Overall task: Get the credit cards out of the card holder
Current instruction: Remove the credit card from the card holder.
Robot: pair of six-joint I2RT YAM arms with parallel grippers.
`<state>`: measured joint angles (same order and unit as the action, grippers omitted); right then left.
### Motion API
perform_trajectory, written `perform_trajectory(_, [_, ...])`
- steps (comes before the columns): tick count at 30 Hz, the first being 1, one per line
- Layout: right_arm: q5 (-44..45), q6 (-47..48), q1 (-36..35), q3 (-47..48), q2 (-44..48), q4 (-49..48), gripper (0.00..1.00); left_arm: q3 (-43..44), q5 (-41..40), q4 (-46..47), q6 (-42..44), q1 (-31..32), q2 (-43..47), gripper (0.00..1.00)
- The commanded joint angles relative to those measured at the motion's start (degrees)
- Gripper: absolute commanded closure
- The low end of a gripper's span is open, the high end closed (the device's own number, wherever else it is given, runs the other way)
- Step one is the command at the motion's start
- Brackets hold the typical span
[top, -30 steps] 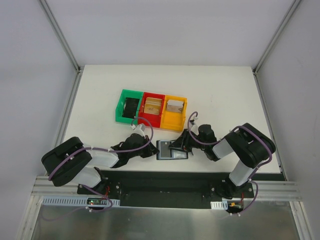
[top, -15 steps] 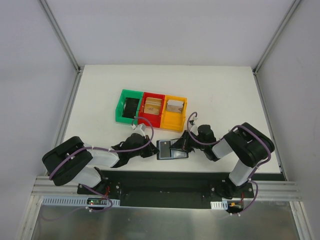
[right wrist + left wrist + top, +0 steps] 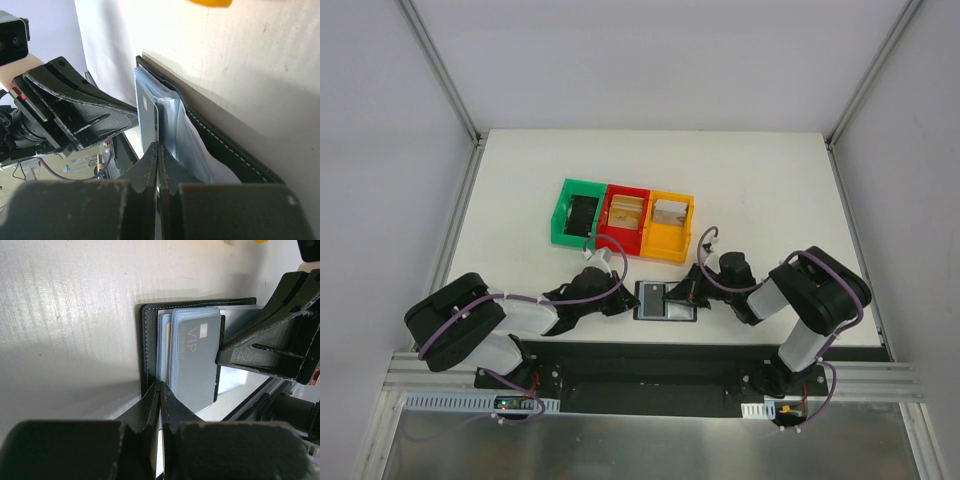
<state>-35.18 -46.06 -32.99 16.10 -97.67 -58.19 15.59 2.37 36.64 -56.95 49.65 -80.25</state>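
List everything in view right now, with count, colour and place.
table: one, white, under everything
green bin: one, left end of the mid-table row
red bin: one, middle of the row
orange bin: one, right end of the row
card holder: one, black, open, between the arms
card: one showing, grey, marked VIP, in the holder's clear sleeve
left gripper: black, fingers shut at the holder's left edge
right gripper: black, fingers shut at the sleeve edge

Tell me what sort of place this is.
Probably a robot test cell in a lab: a white table walled in by plain panels on an aluminium frame, a left arm and right arm bolted at its near edge, and coloured bins as props.
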Motion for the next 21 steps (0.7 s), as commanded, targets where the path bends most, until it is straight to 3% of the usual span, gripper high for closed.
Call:
perform_trajectory(1, [-1.65,1.33,1.00,-1.33,1.95,-1.84,0.99,-1.53,-1.93,-5.35,0.08,1.15,-1.23,1.00])
perform_trajectory(21, [-2.79,2.29,3.02,-2.65,3.62,-1.22,0.99,-1.27,-2.02,-6.06,0.08,1.15,-1.40,1.00])
